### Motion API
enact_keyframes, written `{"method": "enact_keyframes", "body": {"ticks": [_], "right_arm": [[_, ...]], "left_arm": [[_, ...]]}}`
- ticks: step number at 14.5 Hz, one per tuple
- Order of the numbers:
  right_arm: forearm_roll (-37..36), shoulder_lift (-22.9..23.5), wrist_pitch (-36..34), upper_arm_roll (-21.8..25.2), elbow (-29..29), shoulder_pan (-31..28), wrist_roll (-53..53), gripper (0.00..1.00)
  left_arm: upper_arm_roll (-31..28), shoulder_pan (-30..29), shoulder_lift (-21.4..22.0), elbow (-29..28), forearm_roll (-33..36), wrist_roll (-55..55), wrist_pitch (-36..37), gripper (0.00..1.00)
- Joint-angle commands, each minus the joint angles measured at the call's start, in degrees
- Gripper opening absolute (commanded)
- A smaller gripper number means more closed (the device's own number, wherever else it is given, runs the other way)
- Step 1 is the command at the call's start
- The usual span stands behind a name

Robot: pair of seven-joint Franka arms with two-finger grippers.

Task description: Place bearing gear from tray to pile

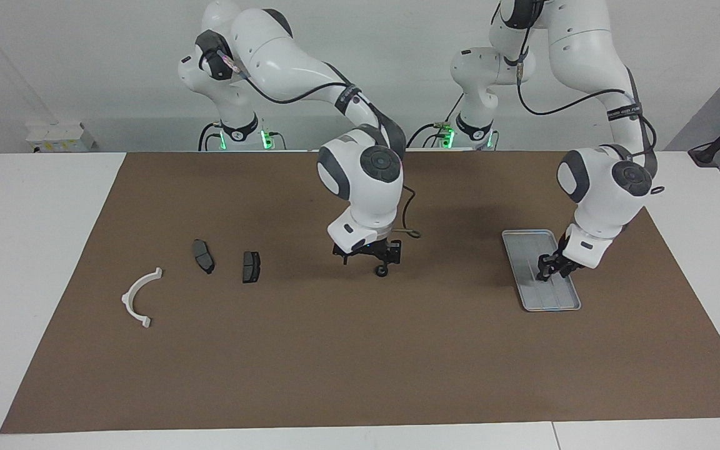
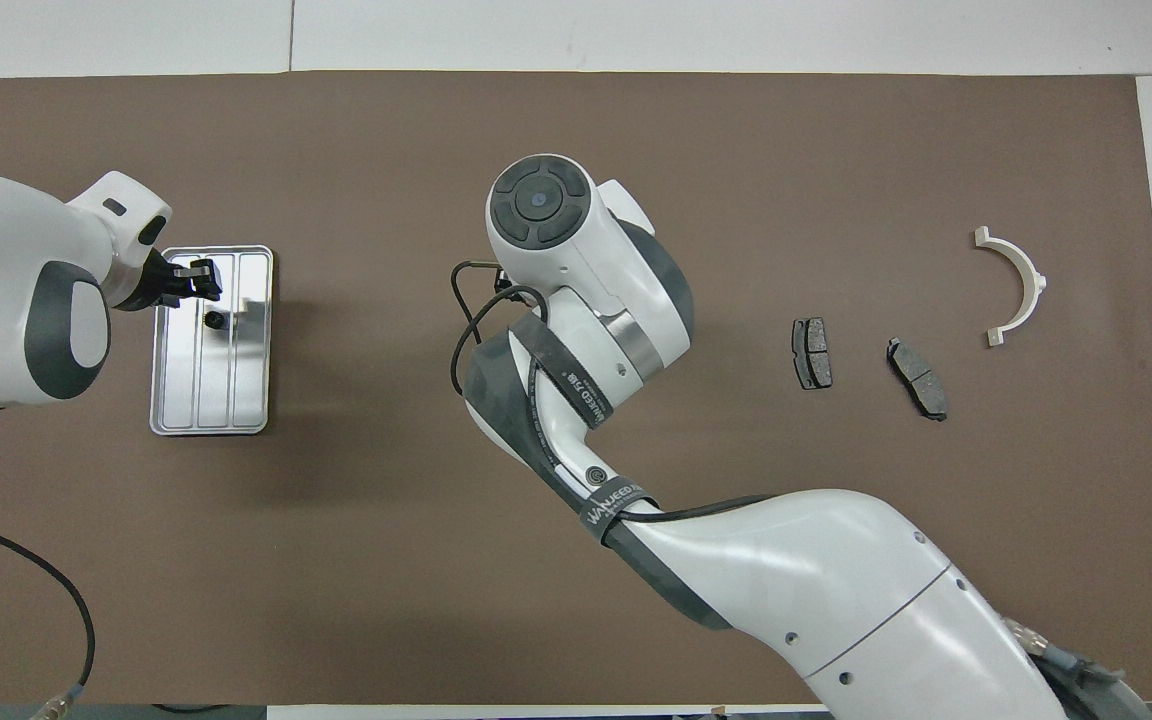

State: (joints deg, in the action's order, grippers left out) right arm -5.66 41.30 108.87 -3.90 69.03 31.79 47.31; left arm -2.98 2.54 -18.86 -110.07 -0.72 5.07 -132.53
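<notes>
- Two gears in play: one bearing gear [image 2: 213, 320] sits in the tray [image 1: 554, 301], toward the left arm's end of the desk [image 1: 360, 350]; second gear [image 1: 382, 271] lies on the mat mid-desk, between tray and pile.
- Pile = two dark pads [image 1: 204, 255] [image 1: 250, 266] plus white arc [image 1: 140, 297], toward the right arm's end; no gear there yet.
- Step in hand, by my read: pick-up phase on both sides, transfer not done.
- Left claw [image 1: 548, 270] is low in the tray, at or just beside the gear; its tips are apart, not clamped on it; the gear is hidden under it in the facing view.
- Right claw [image 1: 372, 260] is still well above the mid-desk gear, tips apart, clear of it; not gripped.
- Next calls for: close squarely on the small round gear, lift clear, carry to beside the pads. Slip risk, small part.
- Pose: left arm bent down steeply, wrist tilted toward the tray; right arm stretched out from its base, wrist pointing down.
</notes>
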Motion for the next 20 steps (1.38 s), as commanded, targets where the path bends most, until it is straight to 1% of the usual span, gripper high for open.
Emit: {"method": "enact_keyframes", "body": {"ticks": [1, 5, 11, 13, 14, 18, 19, 20], "right_arm": [[-1.2, 4.4, -0.1, -0.1, -5.5, 0.6, 1.9, 1.0], [-1.6, 6.8, 2.5, -0.4, -5.7, 0.9, 3.2, 1.0], [-1.7, 7.8, 3.8, -1.0, -5.7, 1.1, 3.8, 1.0], [-1.9, 8.0, 3.9, -1.3, -5.7, 1.3, 4.5, 0.96], [-2.0, 8.2, 4.1, -1.3, -5.7, 1.9, 4.9, 0.96], [-4.3, 9.1, 5.6, -1.7, -5.3, 2.4, 6.4, 0.96], [-4.2, 8.9, 5.6, -1.7, -5.3, 2.2, 6.3, 0.96], [-4.2, 8.9, 5.6, -1.7, -5.3, 2.1, 6.3, 0.96]], "left_arm": [[0.5, -1.0, -0.3, -1.5, 0.6, -0.2, -2.6, 0.45], [0.5, -1.0, -0.1, -3.1, 0.6, 0.0, -3.1, 0.45], [0.6, -0.4, 0.0, -4.1, 0.6, 2.1, -3.3, 0.45], [0.6, -0.2, 0.0, -4.1, 0.6, 3.6, -3.1, 0.45], [0.6, -0.2, 0.0, -4.1, 0.5, 3.7, -3.2, 0.45], [0.6, -0.2, 0.4, -5.4, 0.6, 3.6, -3.9, 0.45], [0.6, -0.3, 0.4, -5.5, 0.6, 3.6, -3.9, 0.42], [0.6, -0.4, 0.4, -5.5, 0.6, 3.6, -3.9, 0.31]]}}
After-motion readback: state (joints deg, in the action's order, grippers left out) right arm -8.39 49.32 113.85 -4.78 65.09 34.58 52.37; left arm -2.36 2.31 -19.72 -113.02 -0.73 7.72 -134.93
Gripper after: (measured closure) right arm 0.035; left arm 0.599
